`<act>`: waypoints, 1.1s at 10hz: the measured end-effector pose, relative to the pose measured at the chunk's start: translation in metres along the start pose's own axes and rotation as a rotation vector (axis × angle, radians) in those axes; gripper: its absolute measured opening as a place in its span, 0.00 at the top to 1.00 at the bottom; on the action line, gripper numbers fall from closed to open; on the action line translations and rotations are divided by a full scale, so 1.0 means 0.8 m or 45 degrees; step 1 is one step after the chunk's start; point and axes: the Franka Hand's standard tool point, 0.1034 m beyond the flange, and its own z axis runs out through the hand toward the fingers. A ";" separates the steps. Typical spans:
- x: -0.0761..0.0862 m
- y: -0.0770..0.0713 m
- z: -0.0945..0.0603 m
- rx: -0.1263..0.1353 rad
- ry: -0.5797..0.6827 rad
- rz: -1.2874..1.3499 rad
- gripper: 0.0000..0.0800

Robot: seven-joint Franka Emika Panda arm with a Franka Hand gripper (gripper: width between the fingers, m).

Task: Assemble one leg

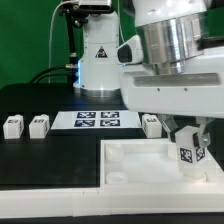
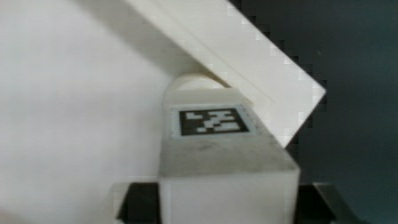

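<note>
My gripper [image 1: 186, 140] is shut on a white leg [image 1: 186, 152] with a black-and-white tag, holding it upright over the large white tray part [image 1: 140, 165] near its corner on the exterior view's right. In the wrist view the leg [image 2: 217, 140] runs out from between the black fingers [image 2: 139, 200], its tip at the tray's raised rim [image 2: 249, 70] by a corner. Whether the tip touches the tray I cannot tell. Three more legs lie on the black table: two [image 1: 12, 126] [image 1: 39, 125] on the exterior view's left and one [image 1: 152, 125] beside the arm.
The marker board [image 1: 97, 120] lies flat behind the tray. The robot's white base [image 1: 97, 55] stands at the back with black cables. A white ledge [image 1: 50, 205] runs along the table's front edge.
</note>
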 end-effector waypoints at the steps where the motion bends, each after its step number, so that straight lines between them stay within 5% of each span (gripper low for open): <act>1: -0.004 0.000 0.001 -0.003 -0.009 0.142 0.62; 5: -0.015 -0.004 0.002 -0.016 -0.050 0.426 0.62; 6: -0.015 -0.004 0.002 -0.015 -0.051 0.380 0.55; 7: -0.015 -0.004 0.003 -0.013 -0.050 0.299 0.31; 9: -0.013 0.001 0.007 -0.013 -0.044 -0.034 0.21; 10: -0.019 0.000 0.005 -0.058 -0.045 -0.289 0.21; 11: -0.022 -0.002 0.005 -0.064 -0.039 -0.461 0.19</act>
